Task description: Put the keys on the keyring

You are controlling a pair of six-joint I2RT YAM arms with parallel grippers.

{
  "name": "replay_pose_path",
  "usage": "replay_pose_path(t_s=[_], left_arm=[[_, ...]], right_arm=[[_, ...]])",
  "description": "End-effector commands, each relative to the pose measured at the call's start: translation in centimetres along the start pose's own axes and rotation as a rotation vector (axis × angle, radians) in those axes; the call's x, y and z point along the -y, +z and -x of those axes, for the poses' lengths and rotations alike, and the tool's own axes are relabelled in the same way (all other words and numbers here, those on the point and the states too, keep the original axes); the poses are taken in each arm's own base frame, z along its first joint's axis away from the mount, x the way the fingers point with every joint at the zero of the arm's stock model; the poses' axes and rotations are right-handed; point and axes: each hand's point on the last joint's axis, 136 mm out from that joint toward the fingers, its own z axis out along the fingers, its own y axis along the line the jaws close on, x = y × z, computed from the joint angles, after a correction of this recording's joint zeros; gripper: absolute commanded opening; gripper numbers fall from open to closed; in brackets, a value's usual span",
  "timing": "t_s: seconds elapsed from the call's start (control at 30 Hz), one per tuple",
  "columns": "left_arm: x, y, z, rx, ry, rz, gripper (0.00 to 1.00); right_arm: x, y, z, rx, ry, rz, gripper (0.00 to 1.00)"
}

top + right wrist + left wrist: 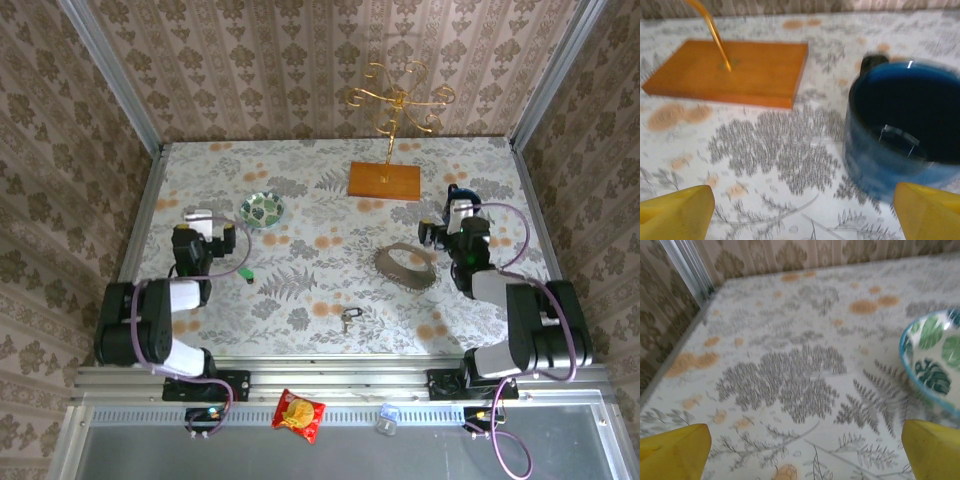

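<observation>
The keys lie apart on the patterned table: a silver-grey cluster (347,319) near the front middle and a small green-headed piece (246,274) further left. The keyring (405,266), a floppy grey-brown strap loop, lies right of centre. My left gripper (203,216) hovers at the left, beside the bowl, with its yellow fingertips (676,452) wide apart and bare table between them; the left gripper (805,460) is open. My right gripper (458,207) is at the right, behind the loop, and the right gripper (802,220) stands open and empty, fingertips (927,212) spread.
A green-white bowl (262,209) (935,360) sits just right of the left gripper. A blue mug (460,192) (905,125) stands in front of the right gripper. A wooden base (385,180) (730,70) with a gold hook stand (400,100) is at the back. Walls enclose three sides.
</observation>
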Motion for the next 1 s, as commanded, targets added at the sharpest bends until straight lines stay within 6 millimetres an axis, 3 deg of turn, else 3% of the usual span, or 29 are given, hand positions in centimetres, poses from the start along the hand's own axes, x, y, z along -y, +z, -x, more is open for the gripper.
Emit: replay_pose_path(t_s=[0.0,0.13,0.3,0.67,0.8,0.97], left_arm=[[-0.1,-1.7,3.4,0.064,-0.014,-0.010,0.97],[0.3,-3.4,6.6,0.138,-0.059,-0.034,0.96],[2.7,-4.9,7.8,0.124,-0.133,-0.129,0.95],[14.8,-7.7,4.5,-0.032,-0.092,-0.385,0.95],[16.8,-8.4,4.0,-0.056,-0.141,-0.408,0.94],[18.8,-8.9,3.0,-0.092,-0.223,-0.413,0.93]], right_arm=[[0.1,-1.7,3.9,-0.025,0.026,-0.035,0.90],[-0.9,-3.5,4.9,-0.083,0.134,-0.044,0.84],[-3.4,-5.7,2.8,-0.287,0.254,-0.036,0.79],[-11.0,-10.7,-3.8,-0.654,0.091,0.078,0.70],[-12.5,-10.8,-5.5,-0.734,0.045,0.088,0.67],[-13.7,-9.4,-6.8,-0.782,0.022,0.061,0.65]])
